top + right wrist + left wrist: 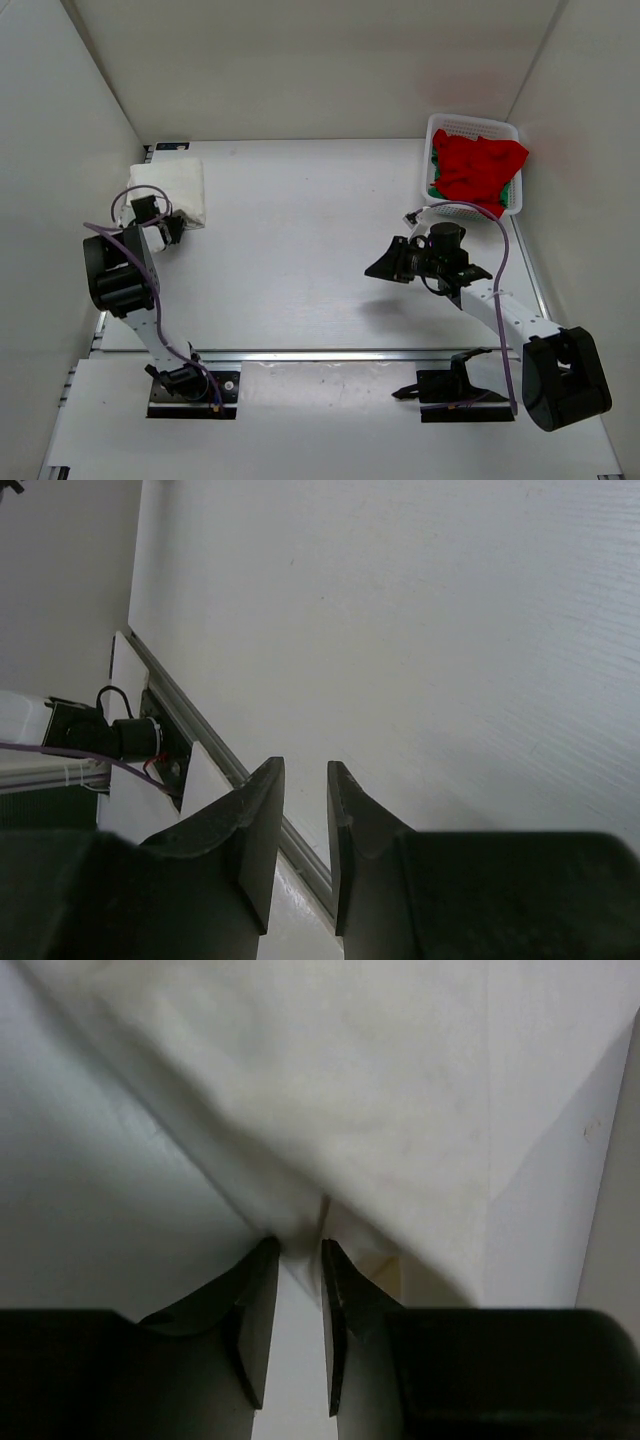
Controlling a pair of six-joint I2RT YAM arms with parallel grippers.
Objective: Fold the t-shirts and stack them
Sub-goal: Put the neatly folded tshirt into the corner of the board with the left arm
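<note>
Two grippers, two different jobs. Nearer of the pair, my right gripper point(376, 268) hangs over bare table point(300, 250) right of centre. Its fingers point(262, 830) stand a narrow slot apart with nothing in it: released, and parked there, I judge, to be clear of the left arm until another garment is due. Its wrist view shows tabletop and the near rail, no cloth at all. Farther off on the left, my left gripper point(168, 222) sits at the near edge of the white shirt point(172, 188), a folded rectangle in the far left corner, probably the base of the stack. The overhead view hides the grip under the wrist. The left wrist view shows the fingertips point(262, 1290) drawn close, with the shirt's edge dipping to them, yet I cannot tell whether they truly pinch it. Farthest, by the right wall, the basket point(465, 124) holds the red shirt point(478, 165), heaped and unfolded, with a green shirt point(436, 190) peeking from beneath. Only the overhead view shows those.
</note>
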